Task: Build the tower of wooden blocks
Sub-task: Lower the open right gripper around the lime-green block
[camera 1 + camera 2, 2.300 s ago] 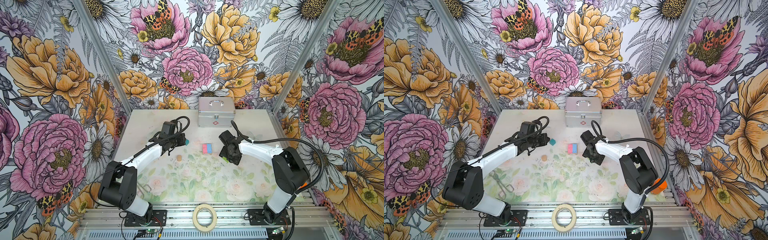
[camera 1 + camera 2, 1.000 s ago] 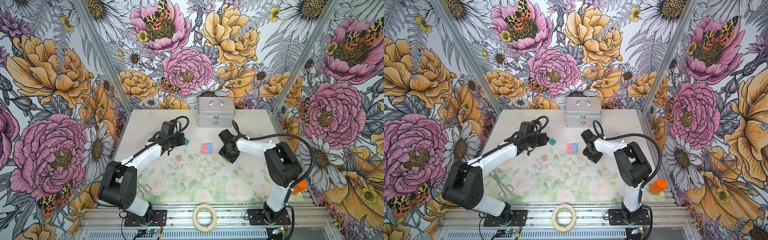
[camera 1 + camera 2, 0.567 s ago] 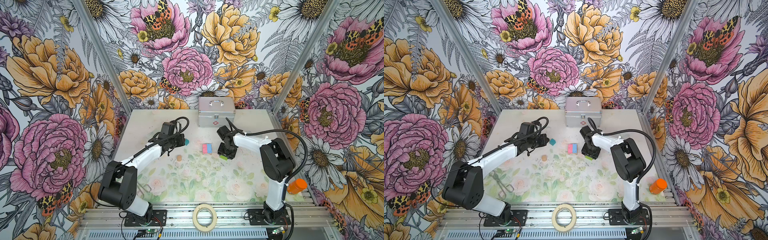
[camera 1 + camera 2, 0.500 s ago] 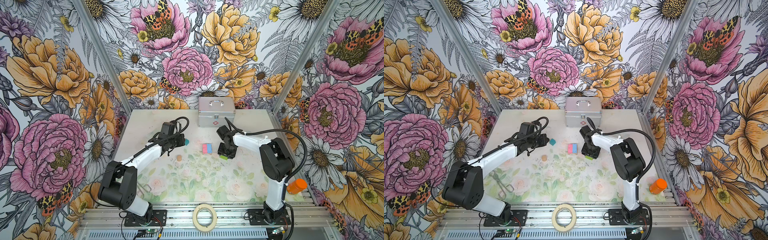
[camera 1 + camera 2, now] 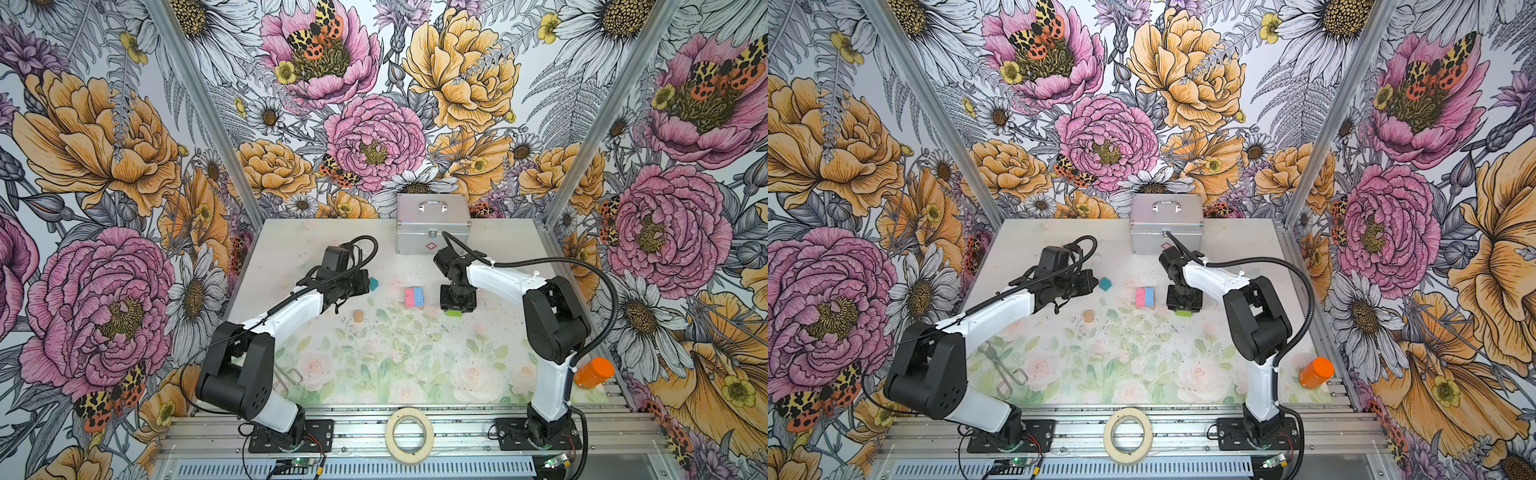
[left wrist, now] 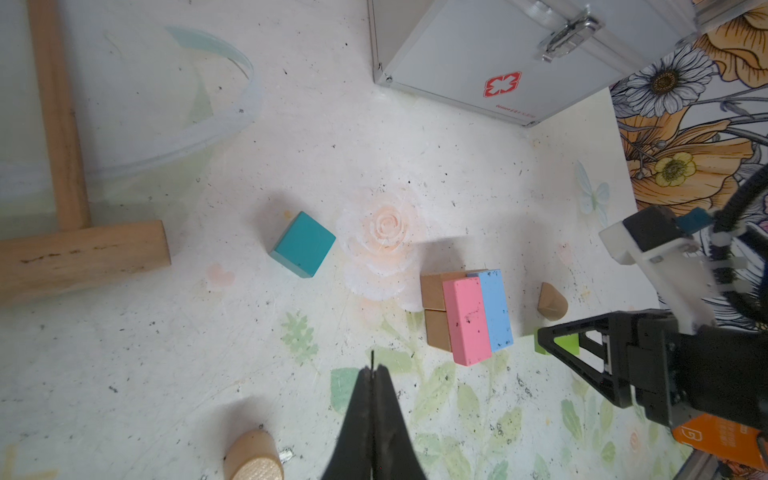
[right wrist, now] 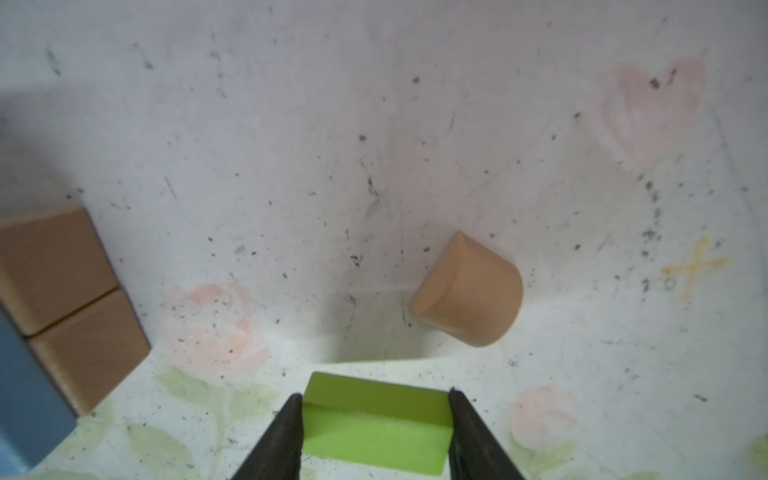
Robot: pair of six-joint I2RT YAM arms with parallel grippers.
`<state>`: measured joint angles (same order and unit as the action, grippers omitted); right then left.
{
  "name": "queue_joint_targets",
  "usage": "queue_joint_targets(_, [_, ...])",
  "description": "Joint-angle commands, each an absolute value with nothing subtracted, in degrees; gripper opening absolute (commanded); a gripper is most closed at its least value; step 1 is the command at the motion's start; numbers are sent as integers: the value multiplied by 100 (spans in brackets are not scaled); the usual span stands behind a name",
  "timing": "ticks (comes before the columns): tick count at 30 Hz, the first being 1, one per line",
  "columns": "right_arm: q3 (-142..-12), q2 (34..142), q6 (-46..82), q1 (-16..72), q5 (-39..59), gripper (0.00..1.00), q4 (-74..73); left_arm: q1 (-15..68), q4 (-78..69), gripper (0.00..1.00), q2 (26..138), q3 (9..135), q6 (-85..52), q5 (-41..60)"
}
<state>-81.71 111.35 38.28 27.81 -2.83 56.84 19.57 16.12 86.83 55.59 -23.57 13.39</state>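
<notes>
The tower (image 5: 414,298) (image 5: 1144,297) is a pink and a light blue brick lying side by side on two tan blocks (image 7: 62,270) at mid table. Just right of it my right gripper (image 7: 375,397) (image 5: 456,305) points down, shut on a green block (image 7: 376,424) (image 5: 1182,312) low at the mat. A tan half-round block (image 7: 469,291) (image 6: 552,301) lies beside it. My left gripper (image 6: 373,370) (image 5: 362,282) is shut and empty, near a teal cube (image 6: 303,244) (image 5: 374,284). A tan cylinder (image 6: 253,459) (image 5: 358,316) lies left of the tower.
A silver case (image 5: 432,226) stands at the back behind the tower. A T-shaped wooden stick (image 6: 62,166) lies at the far left. An orange bottle (image 5: 593,372) is at the right edge, a tape roll (image 5: 409,434) on the front rail, a wire clip (image 5: 1005,370) front left.
My right gripper has shifted slightly right, away from the tower and its jaws have narrowed onto the green block. The right elbow swung back, uncovering the orange bottle. The left arm has not moved.
</notes>
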Motion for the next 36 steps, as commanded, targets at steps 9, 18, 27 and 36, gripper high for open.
queue_joint_targets(9, [-8276,11315,3452,2867,-367,36,5571,1970,1494,0,8516,5507,-2374,1314])
queue_joint_targets(18, [-8157,11516,3480,3014,-202,43,5300,2012,1520,0,8547,5554,-2379,1295])
queue_joint_targets(27, [-8095,11481,3478,3062,-246,71,5291,2053,1547,0,8587,5599,-2374,1284])
queue_joint_targets(36, [-8087,11447,3876,3145,-392,71,5304,2057,1554,0,8569,5586,-2360,1279])
